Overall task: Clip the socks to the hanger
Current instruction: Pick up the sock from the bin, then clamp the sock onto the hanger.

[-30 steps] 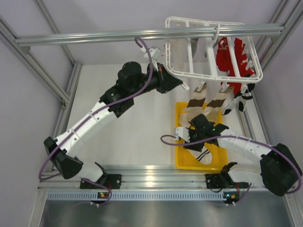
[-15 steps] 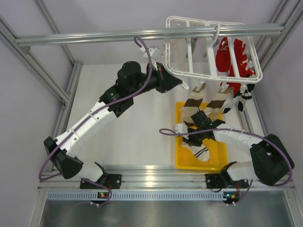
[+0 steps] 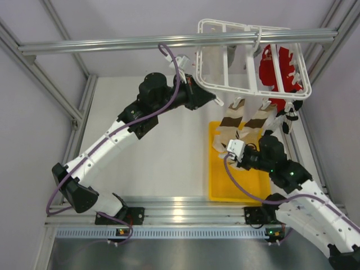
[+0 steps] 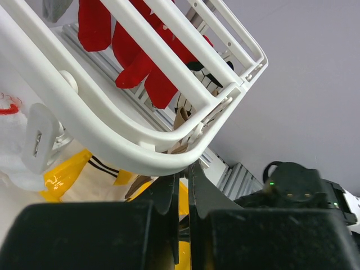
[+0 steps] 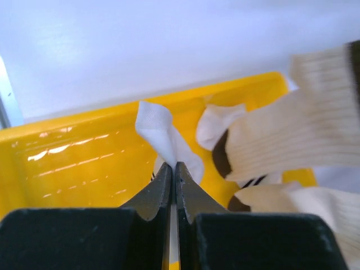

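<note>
Soft, light, floppy sock point(image 5: 162, 134): pinch at edge. There right gripper point(image 5: 174, 165) clenched on it, over tray point(image 5: 67, 154). Closed left gripper point(image 4: 184, 170) at hanger point(image 4: 112, 121) rim; grip on it unclear.

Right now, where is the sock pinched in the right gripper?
In the top view, the sock hangs from the right gripper over the yellow tray, beside the socks hanging from the hanger.
</note>
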Motion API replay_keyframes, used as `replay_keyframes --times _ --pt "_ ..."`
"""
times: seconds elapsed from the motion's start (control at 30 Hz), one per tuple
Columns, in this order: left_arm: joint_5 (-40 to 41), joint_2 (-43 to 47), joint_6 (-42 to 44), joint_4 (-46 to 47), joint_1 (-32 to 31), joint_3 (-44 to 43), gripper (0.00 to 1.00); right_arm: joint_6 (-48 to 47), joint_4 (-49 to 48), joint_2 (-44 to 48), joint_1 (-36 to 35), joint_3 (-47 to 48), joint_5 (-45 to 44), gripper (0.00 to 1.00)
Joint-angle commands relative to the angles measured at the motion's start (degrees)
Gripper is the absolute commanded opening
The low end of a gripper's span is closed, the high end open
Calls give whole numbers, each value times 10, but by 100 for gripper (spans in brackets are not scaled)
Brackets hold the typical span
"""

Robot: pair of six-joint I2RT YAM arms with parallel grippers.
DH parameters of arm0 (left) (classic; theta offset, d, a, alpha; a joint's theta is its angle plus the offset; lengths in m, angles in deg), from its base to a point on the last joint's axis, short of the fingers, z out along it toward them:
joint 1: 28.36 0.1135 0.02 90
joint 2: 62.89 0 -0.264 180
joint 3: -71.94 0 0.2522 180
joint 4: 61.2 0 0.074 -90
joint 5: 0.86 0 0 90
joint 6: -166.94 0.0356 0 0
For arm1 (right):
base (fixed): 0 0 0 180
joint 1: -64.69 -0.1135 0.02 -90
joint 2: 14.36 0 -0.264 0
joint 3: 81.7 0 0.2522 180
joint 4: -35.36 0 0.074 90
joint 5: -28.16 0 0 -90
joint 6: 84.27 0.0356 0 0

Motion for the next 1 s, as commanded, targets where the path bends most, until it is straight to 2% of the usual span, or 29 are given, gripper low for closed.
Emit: replay_keyframes --times 0.0,0.2,0.27,0.5,0.6,0.7,0.97 --pt "3 9 -10 24 6 3 0 63 -58 83 5 13 -37 0" --pt "-5 13 -16 22 7 13 0 112 -159 156 5 8 -104 0" --pt "-6 14 -18 20 7 17 0 132 -175 154 4 15 -109 0" --pt "-28 19 -23 27 10 33 0 244 -198 117 4 62 -42 0" --pt "-38 23 -23 25 11 38 0 276 -207 96 4 80 -93 0" --pt "-42 25 -23 25 12 42 0 277 -215 74 4 98 -143 0" --pt "-50 19 -32 22 11 43 0 234 -281 50 2 112 -178 0"
